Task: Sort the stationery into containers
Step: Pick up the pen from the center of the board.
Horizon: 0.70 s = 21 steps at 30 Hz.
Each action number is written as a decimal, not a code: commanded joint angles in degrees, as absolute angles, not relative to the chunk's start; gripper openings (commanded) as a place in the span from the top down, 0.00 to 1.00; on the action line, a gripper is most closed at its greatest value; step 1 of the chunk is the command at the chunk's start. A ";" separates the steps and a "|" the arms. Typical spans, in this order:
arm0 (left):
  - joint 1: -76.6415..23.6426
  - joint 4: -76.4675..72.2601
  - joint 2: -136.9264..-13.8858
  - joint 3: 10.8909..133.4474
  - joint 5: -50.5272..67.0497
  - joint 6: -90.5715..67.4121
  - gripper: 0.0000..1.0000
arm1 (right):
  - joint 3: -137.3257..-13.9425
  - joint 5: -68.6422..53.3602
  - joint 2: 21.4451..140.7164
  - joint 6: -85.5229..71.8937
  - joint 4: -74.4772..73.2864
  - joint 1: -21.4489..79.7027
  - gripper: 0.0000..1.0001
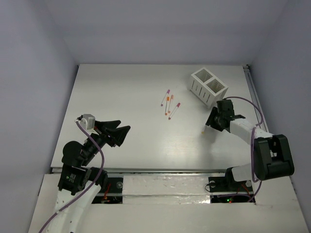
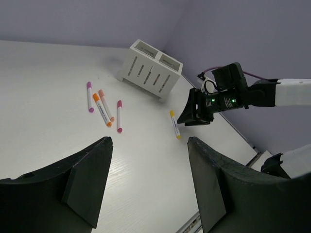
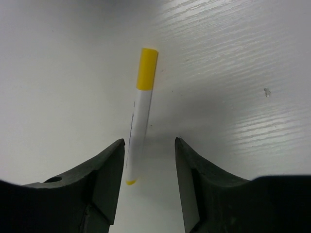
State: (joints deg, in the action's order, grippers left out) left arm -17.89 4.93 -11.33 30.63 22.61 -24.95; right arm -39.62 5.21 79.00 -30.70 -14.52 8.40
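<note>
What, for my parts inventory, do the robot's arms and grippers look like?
Both arms have black joints, white links and purple cables. The left gripper and right gripper have black, wedge-shaped fingers. A grey camera block sits on the left wrist.

Black-jointed, white-linked arms (image 1: 243, 128) (purple cables (image 1: 251, 150) trailing) carry black wedge fingers (image 3: 97, 184).

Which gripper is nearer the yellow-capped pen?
Right. The right gripper hangs open astride the yellow-capped pen; the left gripper, also open, is far off at the left side of the table.
</note>
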 commanded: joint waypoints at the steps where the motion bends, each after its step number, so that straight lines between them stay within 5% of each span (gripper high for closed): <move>1: -17.67 1.41 -10.46 31.20 24.08 -25.05 0.40 | -43.23 5.80 80.33 -31.64 -11.86 8.96 0.51; 13: -17.67 1.41 -10.20 31.20 24.17 -25.05 0.40 | -47.20 9.32 89.11 -31.47 -13.80 8.96 0.57; 21: -17.67 1.50 -10.46 31.29 23.91 -25.14 0.40 | -49.39 9.14 92.28 -30.59 -14.94 8.96 0.73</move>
State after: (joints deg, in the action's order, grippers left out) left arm -17.89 4.93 -10.96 30.63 23.31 -24.97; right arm -47.64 8.62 90.59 -31.00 -14.98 8.45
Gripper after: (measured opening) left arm 0.600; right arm 0.290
